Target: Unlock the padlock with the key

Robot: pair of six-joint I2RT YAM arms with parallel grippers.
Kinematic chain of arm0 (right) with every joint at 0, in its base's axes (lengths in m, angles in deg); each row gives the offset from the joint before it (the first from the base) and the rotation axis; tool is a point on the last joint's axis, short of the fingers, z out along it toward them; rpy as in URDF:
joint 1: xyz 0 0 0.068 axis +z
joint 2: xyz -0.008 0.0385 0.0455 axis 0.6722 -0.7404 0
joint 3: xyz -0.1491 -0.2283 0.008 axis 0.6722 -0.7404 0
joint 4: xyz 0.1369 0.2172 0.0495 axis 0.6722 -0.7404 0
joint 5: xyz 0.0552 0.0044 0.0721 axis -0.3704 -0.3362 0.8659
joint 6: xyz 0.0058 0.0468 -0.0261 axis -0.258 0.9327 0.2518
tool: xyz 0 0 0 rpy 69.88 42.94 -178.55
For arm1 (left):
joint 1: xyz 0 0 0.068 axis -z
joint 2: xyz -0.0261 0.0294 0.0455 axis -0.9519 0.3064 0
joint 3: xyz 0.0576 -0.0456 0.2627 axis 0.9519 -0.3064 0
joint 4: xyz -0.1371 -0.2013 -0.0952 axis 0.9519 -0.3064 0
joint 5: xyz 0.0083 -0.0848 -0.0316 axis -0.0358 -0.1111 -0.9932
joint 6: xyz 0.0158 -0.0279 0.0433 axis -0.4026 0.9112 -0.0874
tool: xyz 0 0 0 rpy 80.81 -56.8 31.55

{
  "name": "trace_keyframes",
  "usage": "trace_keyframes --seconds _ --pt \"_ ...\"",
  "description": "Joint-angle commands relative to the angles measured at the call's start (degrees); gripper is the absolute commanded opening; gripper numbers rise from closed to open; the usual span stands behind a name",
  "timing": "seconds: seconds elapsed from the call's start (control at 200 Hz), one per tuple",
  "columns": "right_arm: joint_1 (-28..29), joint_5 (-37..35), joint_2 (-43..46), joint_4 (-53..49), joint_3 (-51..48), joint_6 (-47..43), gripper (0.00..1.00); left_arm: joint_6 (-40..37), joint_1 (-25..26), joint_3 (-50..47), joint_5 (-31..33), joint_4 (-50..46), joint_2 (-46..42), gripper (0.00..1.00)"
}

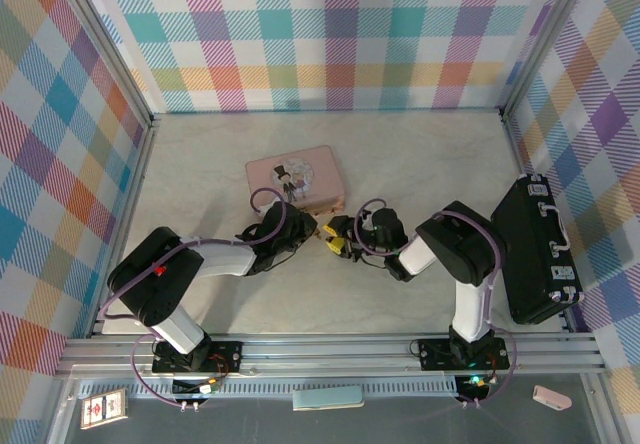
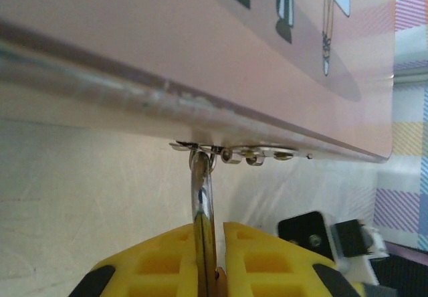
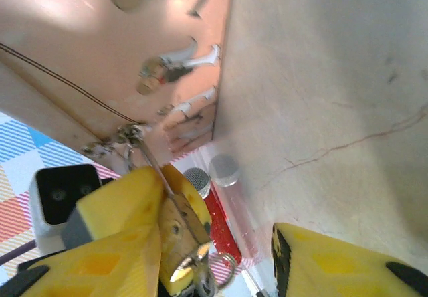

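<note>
- L arm [image 1: 160,279]: base near-left, elbow kicked out to the left, white forearm sweeps right twd centre.
- L gripper [image 1: 306,228]: down low, yellow fingers [image 2: 267,260] pinched tight on the padlock [image 2: 202,200], just a slit btwn them.
- R arm [image 1: 468,264]: base near-right, upper link rising, elbow folded, forearm reaching left.
- R gripper [image 1: 340,241]: nose to nose w/ L gripper, tips just beside each other. Wrist rolled on its side, fingers [image 3: 348,263] spread wide apart.
</note>
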Motion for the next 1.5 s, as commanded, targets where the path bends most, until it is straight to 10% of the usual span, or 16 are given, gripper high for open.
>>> trace_keyframes --seconds 0.0,0.515,1.495 --pt "-0.90 -1.00 4.40 -5.84 -2.62 -6.61 0.48 -1.36 0.38 3.34 -2.44 -2.72 -2.84 0.01" --pt "0.53 -6.56 25.05 -39.07 -1.03 -55.82 0.45 -6.80 -0.47 9.95 -1.36 -17.15 -4.08 0.01" --pt "19.00 -33.18 16.24 -4.84 -5.08 -104.38 0.47 -8.08 -0.83 10.30 -4.21 -17.53 -3.15 0.01"
